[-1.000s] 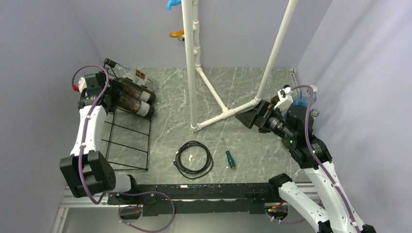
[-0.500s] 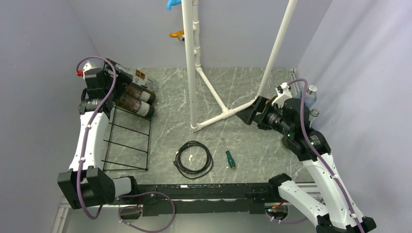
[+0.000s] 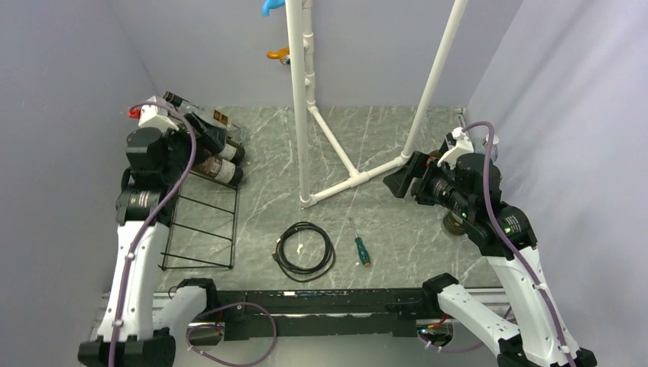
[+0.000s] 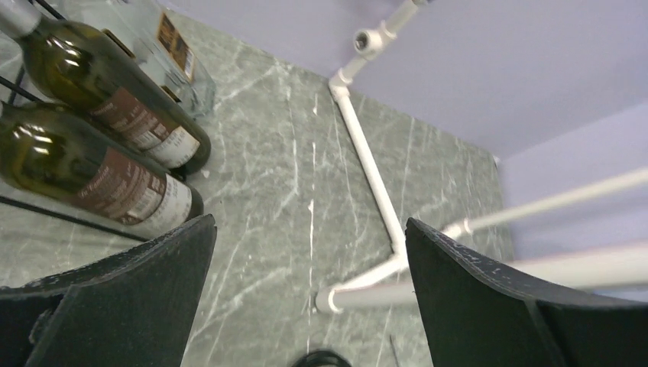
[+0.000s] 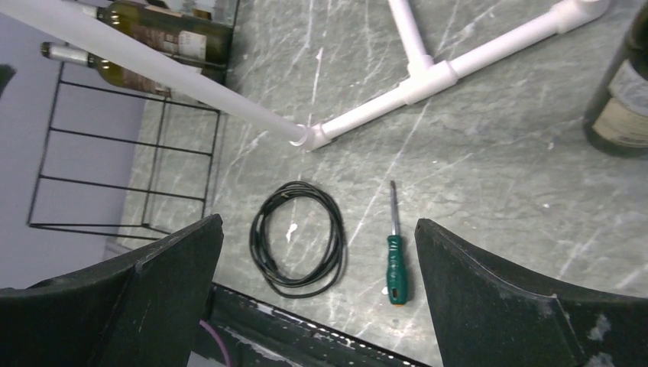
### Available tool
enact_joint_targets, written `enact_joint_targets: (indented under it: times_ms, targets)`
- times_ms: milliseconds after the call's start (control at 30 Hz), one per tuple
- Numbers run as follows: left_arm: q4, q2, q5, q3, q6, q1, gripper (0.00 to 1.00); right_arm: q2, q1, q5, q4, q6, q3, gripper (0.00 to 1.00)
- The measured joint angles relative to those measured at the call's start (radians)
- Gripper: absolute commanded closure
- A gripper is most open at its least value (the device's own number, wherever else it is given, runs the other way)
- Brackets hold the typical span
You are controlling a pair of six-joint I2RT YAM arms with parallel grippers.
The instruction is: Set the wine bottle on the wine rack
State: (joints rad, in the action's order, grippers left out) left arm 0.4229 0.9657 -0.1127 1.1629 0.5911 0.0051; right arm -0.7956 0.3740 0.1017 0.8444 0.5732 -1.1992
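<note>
Two wine bottles (image 4: 115,187) flat, necks far-left

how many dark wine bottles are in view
3: two lie on the wine rack, a rear bottle and a front bottle; a third bottle is on the table at right. More may be hidden.

A robot lab test cell: plain lilac walls (image 3: 69,84) box in a marble-patterned table (image 3: 428,229), with the left arm (image 3: 141,229) and right arm (image 3: 523,267) mounted on a black rail (image 3: 328,302).
</note>
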Motion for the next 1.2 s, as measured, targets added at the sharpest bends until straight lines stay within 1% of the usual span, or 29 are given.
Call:
enact_joint_targets:
  times_ms: [233, 400, 567, 800, 900, 1000, 1100, 1200]
  targets:
    - [0.145, -0.207, -0.132, -0.084, -0.042, 0.000, 0.00, -0.023, 0.000, -0.048, 0.051, -0.076, -0.021, 0.00]
    - [0.229, -0.344, -0.235, -0.116, -0.054, 0.000, 0.01, -0.045, 0.000, -0.168, 0.069, -0.104, -0.033, 0.00]
    - [0.262, -0.441, -0.317, -0.171, -0.052, 0.000, 0.00, -0.067, 0.000, -0.287, 0.050, -0.157, -0.045, 0.00]
    - [0.319, -0.514, -0.393, -0.288, -0.007, 0.000, 0.00, -0.145, 0.000, -0.418, -0.010, -0.184, -0.094, 0.00]
    - [0.332, -0.526, -0.428, -0.295, 0.004, 0.000, 0.01, -0.179, 0.000, -0.458, -0.019, -0.168, -0.123, 0.01]
    - [0.363, -0.499, -0.462, -0.274, -0.004, 0.000, 0.01, -0.211, 0.000, -0.468, -0.018, -0.151, -0.164, 0.01]
    - [0.414, -0.433, -0.492, -0.198, -0.035, 0.000, 0.01, -0.261, 0.000, -0.473, -0.014, -0.152, -0.229, 0.00]
    - [0.420, -0.404, -0.509, -0.140, -0.077, -0.023, 0.00, -0.301, 0.000, -0.497, -0.016, -0.172, -0.258, 0.00]
